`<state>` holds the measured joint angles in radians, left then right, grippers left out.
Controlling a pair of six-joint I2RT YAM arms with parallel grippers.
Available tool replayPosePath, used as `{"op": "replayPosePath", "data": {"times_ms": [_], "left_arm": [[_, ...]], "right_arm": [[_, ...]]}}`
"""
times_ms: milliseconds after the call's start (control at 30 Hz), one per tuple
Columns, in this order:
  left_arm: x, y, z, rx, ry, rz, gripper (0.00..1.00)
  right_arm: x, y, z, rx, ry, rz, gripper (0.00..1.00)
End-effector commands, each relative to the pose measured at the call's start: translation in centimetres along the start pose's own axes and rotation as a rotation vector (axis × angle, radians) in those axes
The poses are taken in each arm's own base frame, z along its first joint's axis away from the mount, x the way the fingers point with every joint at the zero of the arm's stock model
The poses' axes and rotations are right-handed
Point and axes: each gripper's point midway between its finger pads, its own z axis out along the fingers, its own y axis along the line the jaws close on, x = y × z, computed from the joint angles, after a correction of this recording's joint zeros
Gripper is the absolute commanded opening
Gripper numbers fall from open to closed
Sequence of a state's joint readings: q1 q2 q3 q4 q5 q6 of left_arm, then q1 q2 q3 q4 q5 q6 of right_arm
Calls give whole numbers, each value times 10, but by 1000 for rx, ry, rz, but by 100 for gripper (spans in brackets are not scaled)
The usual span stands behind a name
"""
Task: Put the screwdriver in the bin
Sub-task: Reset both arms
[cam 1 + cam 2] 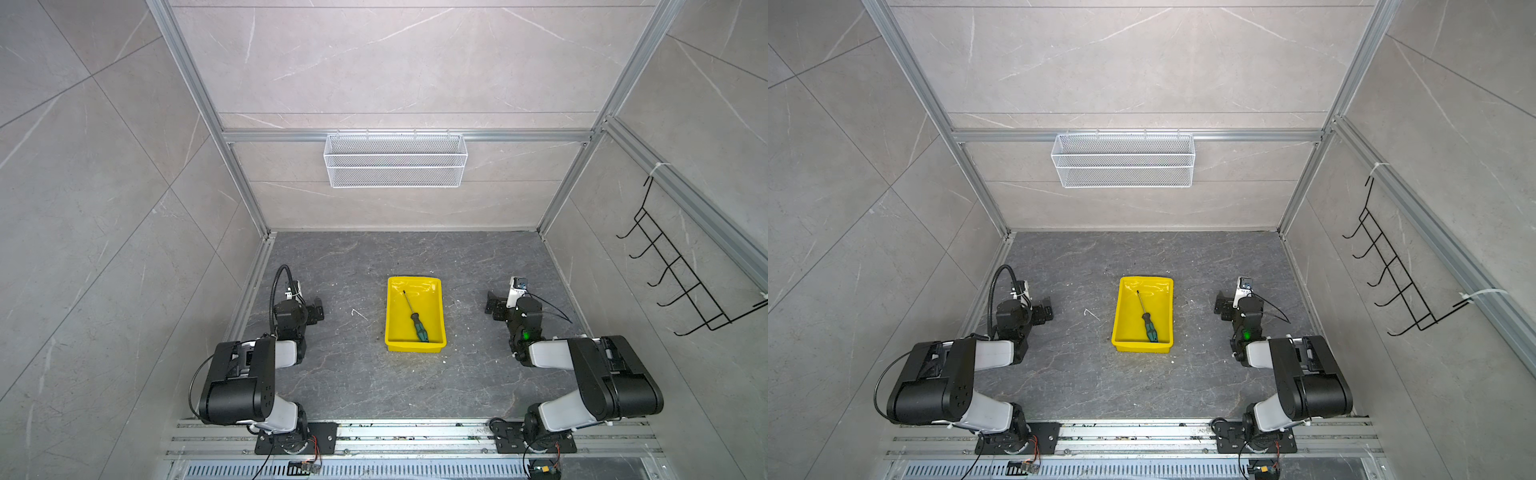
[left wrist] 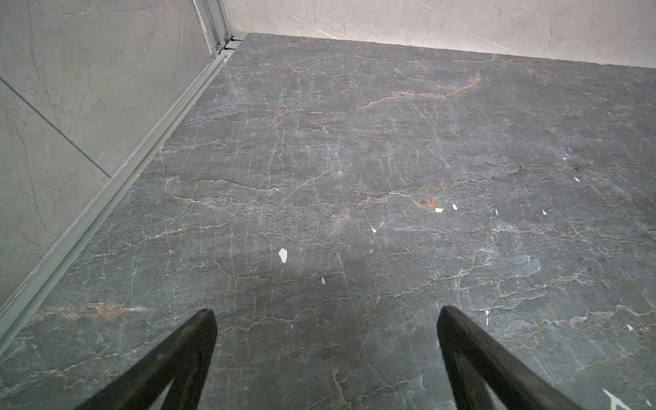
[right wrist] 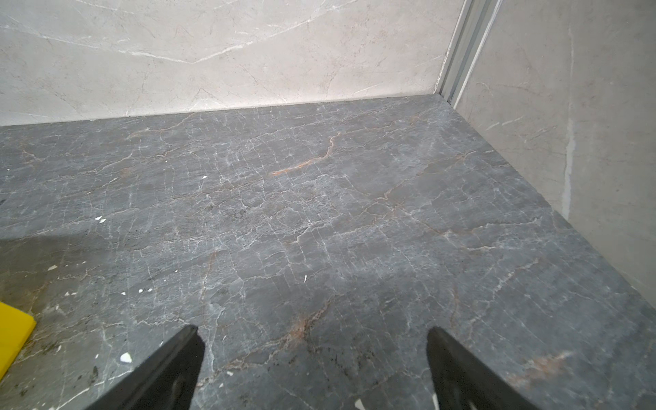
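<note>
i saw the screwdriver [image 1: 412,314] lying flat on the floor of the bin [image 1: 391,316] in both top views. it ran slantwise across the bin. its thin dark shaft reached toward the bin's far wall, leaning to the left arm's side, and its green-and-black handle lay by the bin's near wall, close to the near right corner. i could not tell whether the handle's end touched that wall. neither arm had hold of it.

the left gripper [image 1: 318,309] sat to the left of the bin, well apart from it, low over the dark veined tabletop [image 1: 353,382]. in the left wrist view its jaws stood wide apart around bare stone, with a few white chips [image 2: 283,255] scattered beyond the fingertips [image 2: 207,319].

the right gripper [image 1: 492,303] sat to the right of the bin, also well apart from it and roughly level with the left one. in the right wrist view its jaws were spread wide, and only the tabletop showed between them. one yellow corner of the bin [image 3: 14,330] showed at the edge of that view.

beyond the bin, up on the back wall, a white wire basket [image 1: 395,160] hung from the aluminium rail. a black wire hook rack [image 1: 681,270] hung on the side wall to the bin's right.
</note>
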<state>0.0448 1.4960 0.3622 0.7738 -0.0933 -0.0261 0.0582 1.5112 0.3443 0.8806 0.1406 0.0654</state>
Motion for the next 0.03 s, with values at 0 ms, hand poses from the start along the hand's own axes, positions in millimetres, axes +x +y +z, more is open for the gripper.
{"op": "replayPosePath", "data": {"times_ms": [0], "left_arm": [[-16, -2, 0, 15, -61, 8, 100]], "right_arm": [[-6, 2, 0, -12, -26, -12, 99]]}}
